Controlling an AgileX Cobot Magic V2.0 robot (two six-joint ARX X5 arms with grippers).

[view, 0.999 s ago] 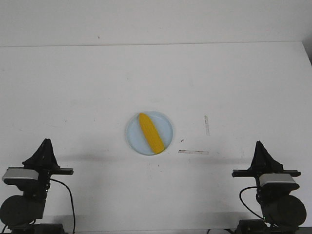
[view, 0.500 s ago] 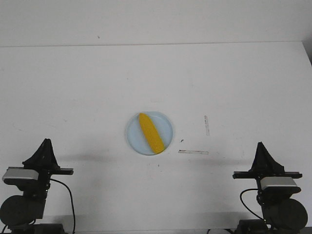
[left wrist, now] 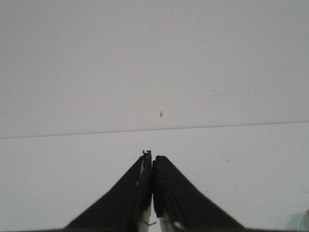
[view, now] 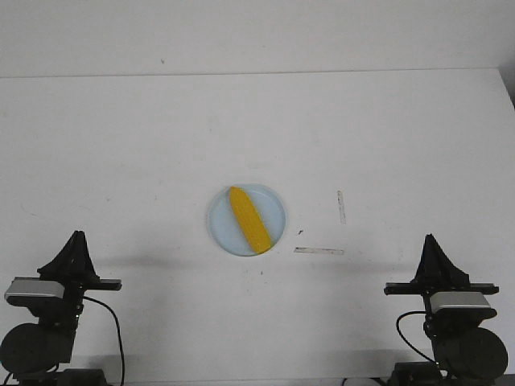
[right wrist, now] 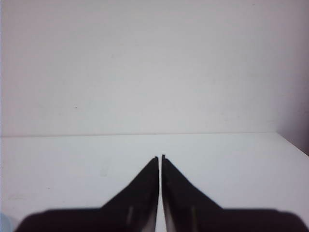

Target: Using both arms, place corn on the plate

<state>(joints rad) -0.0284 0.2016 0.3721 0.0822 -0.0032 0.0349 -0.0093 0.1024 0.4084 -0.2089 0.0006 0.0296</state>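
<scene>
Nothing on the table is shifting since the earlier frames; both arms are holding still at the near edge.

Item: corn (view: 248,219), lying diagonally inside the plate (view: 220,209) at table centre, pointed end toward the far left, blunt end reaching the plate's near rim. It is looking light, rigid and smooth, likely a little slippery; the thick middle is offering the best hold should it need regripping. Left gripper (left wrist: 152,159), parked near left, is showing its jaws pressed together, holding nothing. Right gripper (right wrist: 160,158), parked near right, is showing only a hairline gap between the tips, likewise empty. Both are sitting well apart from the plate; the placing is appearing complete.
</scene>
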